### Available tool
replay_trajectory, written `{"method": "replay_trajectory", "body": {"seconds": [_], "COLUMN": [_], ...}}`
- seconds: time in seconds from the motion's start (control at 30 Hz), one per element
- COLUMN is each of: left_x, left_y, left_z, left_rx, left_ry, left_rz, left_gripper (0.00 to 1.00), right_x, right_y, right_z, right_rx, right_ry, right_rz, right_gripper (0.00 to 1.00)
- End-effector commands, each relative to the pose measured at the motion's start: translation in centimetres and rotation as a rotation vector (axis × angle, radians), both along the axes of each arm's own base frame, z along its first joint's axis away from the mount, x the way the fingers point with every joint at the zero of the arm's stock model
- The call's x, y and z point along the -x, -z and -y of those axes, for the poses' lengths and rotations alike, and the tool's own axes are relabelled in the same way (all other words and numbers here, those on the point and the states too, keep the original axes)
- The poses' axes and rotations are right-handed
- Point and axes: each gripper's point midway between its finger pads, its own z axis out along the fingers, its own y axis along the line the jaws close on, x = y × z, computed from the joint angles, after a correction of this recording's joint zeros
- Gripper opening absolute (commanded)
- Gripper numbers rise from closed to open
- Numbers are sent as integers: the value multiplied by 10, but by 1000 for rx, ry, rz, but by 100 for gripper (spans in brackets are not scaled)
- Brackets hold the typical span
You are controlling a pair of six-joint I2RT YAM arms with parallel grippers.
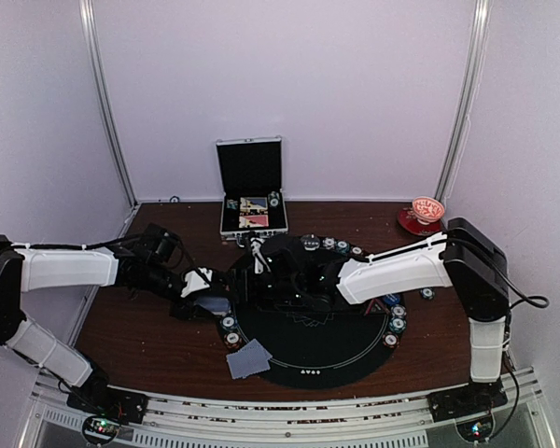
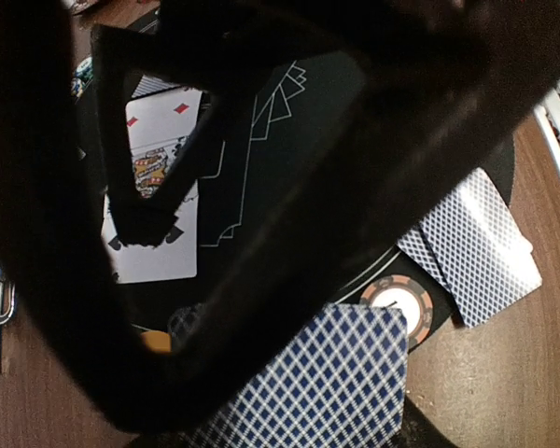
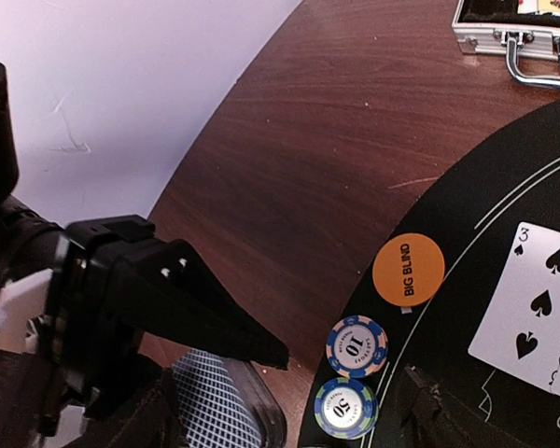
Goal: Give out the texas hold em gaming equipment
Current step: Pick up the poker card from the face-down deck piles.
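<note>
My left gripper (image 1: 205, 303) sits at the left edge of the mat, part open around blue-diamond-backed cards (image 2: 345, 373); these also show in the right wrist view (image 3: 210, 411). My right gripper (image 1: 243, 283) reaches across the mat to just beside it, jaws apart and empty (image 3: 341, 369). Between its fingers lie a "10" chip (image 3: 357, 346) and a "50" chip (image 3: 346, 408). An orange BIG BLIND button (image 3: 408, 269) lies beyond them. Face-up cards (image 2: 154, 187) lie on the mat, one the three of spades (image 3: 541, 303). Two face-down cards (image 1: 248, 358) and an orange-edged chip (image 2: 399, 303) lie at the mat's near left.
The round black mat (image 1: 355, 359) fills the table's middle, with chips along its right rim (image 1: 395, 322) and back rim (image 1: 329, 244). The open silver case (image 1: 252, 201) stands at the back. A red dish (image 1: 422, 217) sits back right. Both arms crowd the mat's left side.
</note>
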Motion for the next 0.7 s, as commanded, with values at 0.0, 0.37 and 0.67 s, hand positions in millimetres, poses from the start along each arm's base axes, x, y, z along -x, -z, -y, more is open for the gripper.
{"method": "replay_trajectory", "body": {"seconds": [0.0,0.37,0.67], "left_x": [-1,0,2], "left_y": [-12,-12,-12], "left_z": [8,8,8], "left_rx": [41,43,41], "left_ry": [28,33,44], "left_rz": [41,37,35], "left_gripper": [56,56,56], "right_x": [10,12,-7], "right_y": [12,27,42], "right_z": [-4,-20,-16], "right_rx": [44,61,147], "right_ry": [-43,-101,-23], "right_rz": [-8,-17,12], "right_gripper": [81,78,61]}}
